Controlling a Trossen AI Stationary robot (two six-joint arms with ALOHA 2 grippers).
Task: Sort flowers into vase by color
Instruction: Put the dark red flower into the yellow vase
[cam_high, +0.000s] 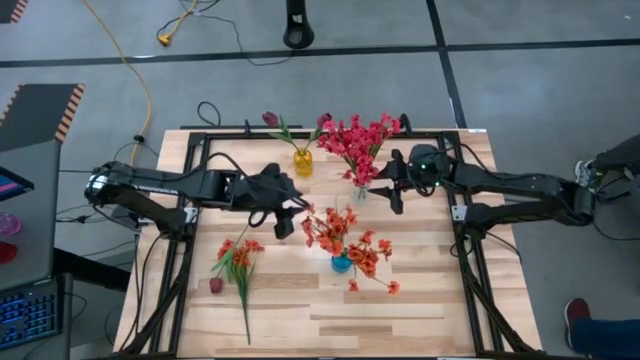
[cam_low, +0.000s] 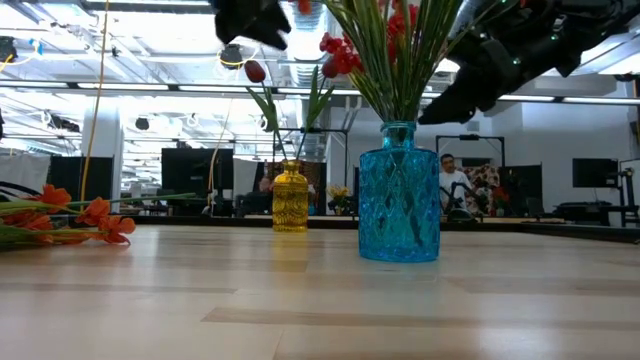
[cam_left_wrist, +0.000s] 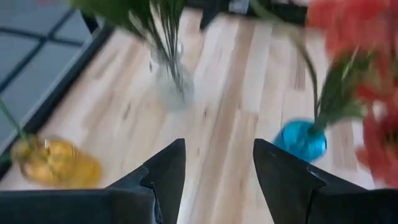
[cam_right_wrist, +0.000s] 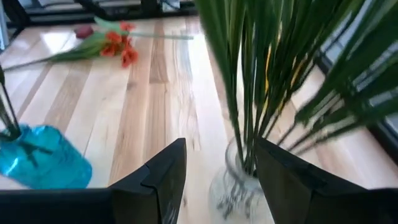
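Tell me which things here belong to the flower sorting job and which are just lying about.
Job:
- yellow vase with maroon buds
- clear vase with pink sprays
- blue vase with orange sprays
- loose orange flowers on the table
- loose maroon bud

Lying about:
- yellow cable on the floor
- keyboard

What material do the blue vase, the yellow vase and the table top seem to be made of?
Blue vase: probably glass, translucent, with a glossy diamond-cut pattern. Yellow vase: likely tinted glass too, see-through and shiny. Table top: pale wood planks with visible grain and a slight sheen.
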